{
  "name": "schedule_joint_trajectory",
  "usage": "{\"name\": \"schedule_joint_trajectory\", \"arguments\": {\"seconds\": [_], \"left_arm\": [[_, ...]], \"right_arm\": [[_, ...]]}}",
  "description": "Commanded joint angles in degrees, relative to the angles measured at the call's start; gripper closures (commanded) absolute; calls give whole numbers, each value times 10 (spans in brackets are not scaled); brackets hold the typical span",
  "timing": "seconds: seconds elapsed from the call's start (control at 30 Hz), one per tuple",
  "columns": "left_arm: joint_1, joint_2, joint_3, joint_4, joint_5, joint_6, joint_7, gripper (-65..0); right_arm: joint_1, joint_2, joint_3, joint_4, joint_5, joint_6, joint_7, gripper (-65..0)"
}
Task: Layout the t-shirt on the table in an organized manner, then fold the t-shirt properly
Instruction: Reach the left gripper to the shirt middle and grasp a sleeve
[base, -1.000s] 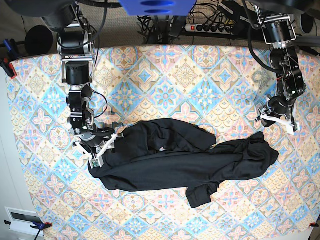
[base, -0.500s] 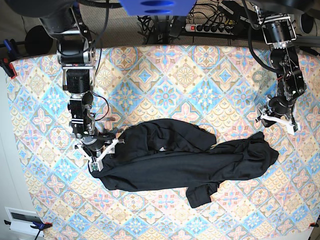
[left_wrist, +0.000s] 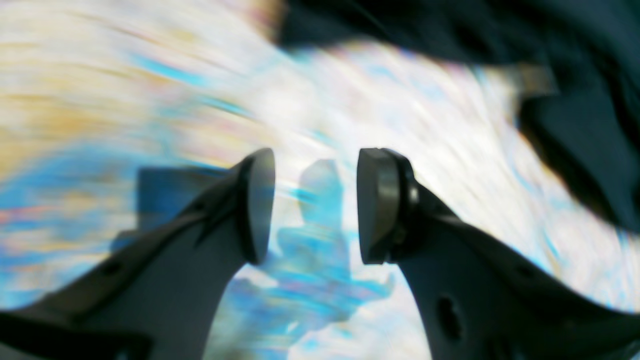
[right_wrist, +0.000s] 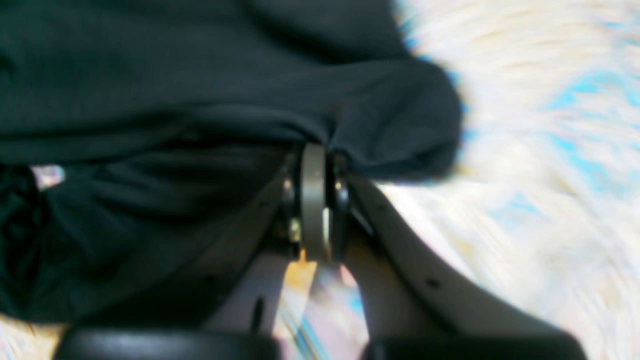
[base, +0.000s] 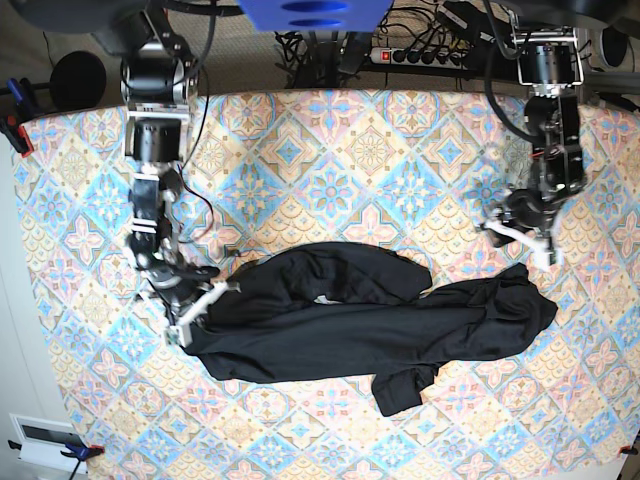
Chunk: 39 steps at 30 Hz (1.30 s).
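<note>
Black t-shirt (base: 370, 325) crumpled, right tool (right_wrist: 314, 165) clenching its edge, left tool (left_wrist: 315, 205) released.

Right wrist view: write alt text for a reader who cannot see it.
The right gripper, jaws shut, pinches a fold at the edge of the black t-shirt, which fills the left and top of the frame. To the right lies the table with its pale blue and cream patterned cloth, blurred.

Robot lab, 2 arms, power strip (base: 420, 56), cables
</note>
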Motion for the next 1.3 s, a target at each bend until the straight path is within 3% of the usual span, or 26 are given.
{"name": "schedule_joint_trajectory", "arguments": {"seconds": [0.0, 0.1, 0.2, 0.27, 0.4, 0.67, 0.87, 0.97, 1.1, 1.27], "left_arm": [[-16, -11, 12, 10, 0, 0, -13, -262], [-31, -10, 70, 10, 3, 0, -19, -262], [-51, -11, 134, 9, 9, 0, -65, -262], [-65, -11, 175, 7, 37, 0, -84, -262], [-100, 14, 274, -3, 142, 0, -116, -262], [-159, 68, 414, -126, 372, 0, -192, -263], [-190, 92, 462, -203, 422, 0, -206, -261], [-201, 98, 477, -231, 431, 0, -206, -201], [-198, 92, 481, -189, 442, 0, -202, 0], [-151, 24, 479, -58, 437, 0, -200, -2]], "right_arm": [[-4, 5, 17, 30, -2, -1, -2, 0], [-28, 5, 43, 80, -2, 5, -16, 0], [-54, 5, 66, 108, -2, 42, -26, 0], [-67, 5, 87, 124, -2, 50, -32, 0], [-81, 5, 103, 144, -2, 51, -38, 0], [-81, 5, 103, 144, -2, 52, -50, 0], [-78, 5, 103, 144, -2, 52, -50, 0], [-77, 5, 103, 142, -2, 52, -50, 0], [-76, 5, 103, 138, -2, 52, -50, 0], [-60, 6, 103, 138, -2, 52, -50, 0]]}}
